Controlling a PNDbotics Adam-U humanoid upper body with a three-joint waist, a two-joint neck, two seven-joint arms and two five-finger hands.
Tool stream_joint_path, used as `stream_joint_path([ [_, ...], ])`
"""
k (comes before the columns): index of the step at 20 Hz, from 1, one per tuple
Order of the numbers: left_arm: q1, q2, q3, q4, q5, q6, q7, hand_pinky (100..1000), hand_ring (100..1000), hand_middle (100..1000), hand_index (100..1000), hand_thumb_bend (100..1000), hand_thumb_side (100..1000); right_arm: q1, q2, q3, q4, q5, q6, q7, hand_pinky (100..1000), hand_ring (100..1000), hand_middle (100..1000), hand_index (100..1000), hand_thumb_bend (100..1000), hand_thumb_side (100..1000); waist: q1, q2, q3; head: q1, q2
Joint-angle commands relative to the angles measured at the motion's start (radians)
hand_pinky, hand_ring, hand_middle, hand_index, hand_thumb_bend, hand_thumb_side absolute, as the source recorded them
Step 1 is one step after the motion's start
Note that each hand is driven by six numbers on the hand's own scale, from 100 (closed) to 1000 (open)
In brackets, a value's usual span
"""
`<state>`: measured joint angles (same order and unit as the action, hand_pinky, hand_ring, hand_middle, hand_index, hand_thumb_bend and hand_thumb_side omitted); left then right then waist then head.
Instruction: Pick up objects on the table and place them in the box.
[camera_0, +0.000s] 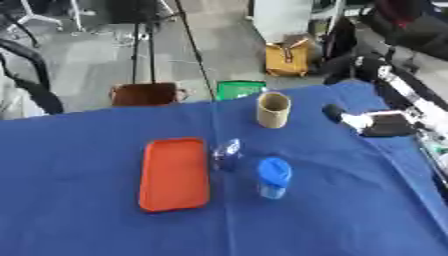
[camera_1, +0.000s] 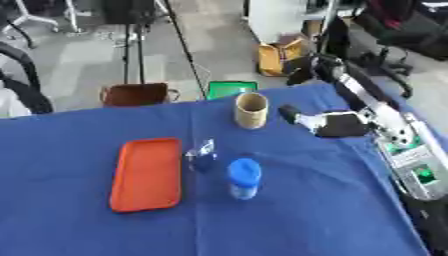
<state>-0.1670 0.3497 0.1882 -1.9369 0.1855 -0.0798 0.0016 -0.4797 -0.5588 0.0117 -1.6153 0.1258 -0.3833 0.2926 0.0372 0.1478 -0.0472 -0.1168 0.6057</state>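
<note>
While our right robot hand (camera_1: 325, 122) hovered over the blue surface (camera_1: 289, 210), nothing was in it.
We could tell that its fingers were mostly straight. Just beside it stood a tan cup (camera_1: 250, 110); nearer us, an orange tray (camera_0: 174, 174), a small clear thing (camera_0: 226, 152) and a blue-capped jar (camera_0: 273, 178) sat close together.

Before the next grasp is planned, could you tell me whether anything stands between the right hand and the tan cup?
Nothing visible does. The right hand hangs over the blue cloth just right of the tan cup, with only bare cloth between them. The blue-lidded jar and the orange tray lie nearer the camera, off that line.
</note>
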Motion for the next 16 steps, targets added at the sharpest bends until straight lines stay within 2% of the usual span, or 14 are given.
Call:
stream_joint_path([
  [1,-0.007,0.017,0.006,-0.013,-0.001,-0.003,0.001,509,800,809,903,363,1000,-0.004,-0.026,-0.005,-0.017,-0.001,-0.003,0.01,733,692,737,842,447,374,-0.003,-0.017,0.001,-0.005,0.003],
  [7,-0.006,0.018,0.005,-0.013,0.0,-0.003,-0.001,508,798,807,903,362,1000,0.01,-0.033,0.021,-0.003,0.02,-0.029,0.089,743,707,754,853,458,380,-0.003,-0.017,0.001,-0.009,0.005],
  [10,-0.006,0.018,0.004,-0.014,0.0,-0.003,-0.001,508,797,806,903,362,1000,0.017,-0.036,0.034,0.007,0.033,-0.041,0.124,759,735,780,883,501,371,-0.003,-0.017,0.0,-0.014,0.007],
  [16,-0.008,0.02,0.003,-0.014,0.0,-0.002,-0.003,508,795,803,904,362,1000,0.044,-0.04,0.074,0.075,0.113,-0.089,0.243,784,777,811,906,545,365,-0.007,-0.016,0.001,-0.02,0.01],
])
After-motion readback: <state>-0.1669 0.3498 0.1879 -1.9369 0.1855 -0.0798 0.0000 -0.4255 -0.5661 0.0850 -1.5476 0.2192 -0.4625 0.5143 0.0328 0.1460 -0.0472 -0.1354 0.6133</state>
